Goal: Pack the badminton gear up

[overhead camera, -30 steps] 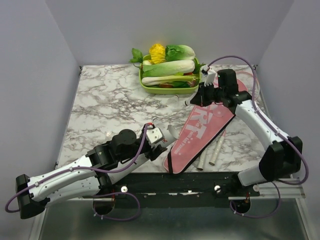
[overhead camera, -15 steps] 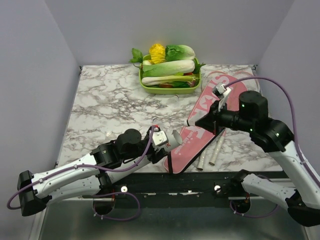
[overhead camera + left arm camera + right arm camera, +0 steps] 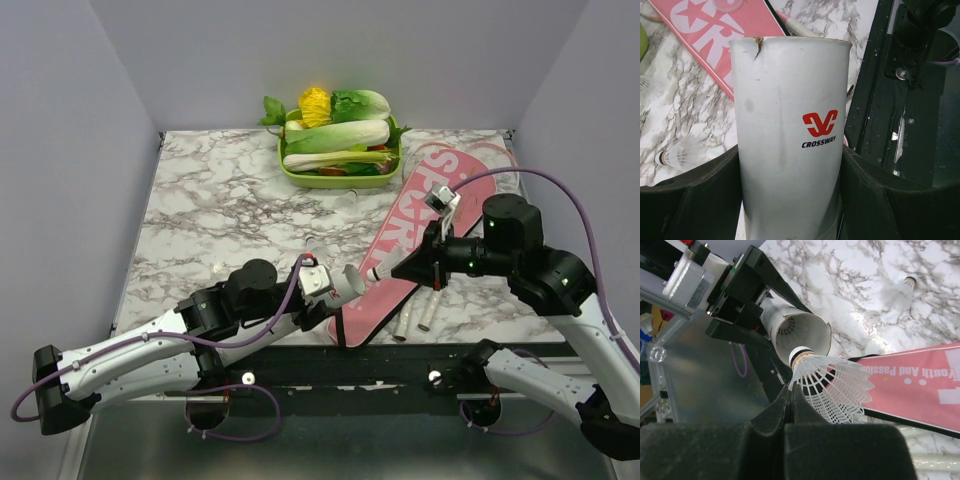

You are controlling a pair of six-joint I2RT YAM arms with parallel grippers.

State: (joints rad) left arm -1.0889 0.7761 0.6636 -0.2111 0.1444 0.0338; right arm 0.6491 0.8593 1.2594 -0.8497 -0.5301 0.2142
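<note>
My left gripper [image 3: 790, 161] is closed around a long white tube [image 3: 790, 125] with a red logo, and it holds the tube low near the table's front [image 3: 345, 283]. My right gripper [image 3: 791, 396] is shut on the mesh skirt of a white shuttlecock [image 3: 837, 385]. The shuttlecock's cork tip sits right at the tube's open mouth [image 3: 801, 335]. A pink racket cover bag [image 3: 425, 210] lies diagonally on the marble. Two pale racket handles [image 3: 428, 312] stick out beside its near end.
A green tray of vegetables [image 3: 340, 181] stands at the back centre. Loose shuttlecocks lie on the marble: one at the left [image 3: 217, 269], one [image 3: 677, 156] beside the tube, another [image 3: 902, 290] farther off. The black base rail [image 3: 400, 368] runs along the near edge.
My right arm swung from beside the tray down toward the near centre, bringing the shuttlecock to the tube's mouth. My left arm shifted the tube slightly toward the front.
</note>
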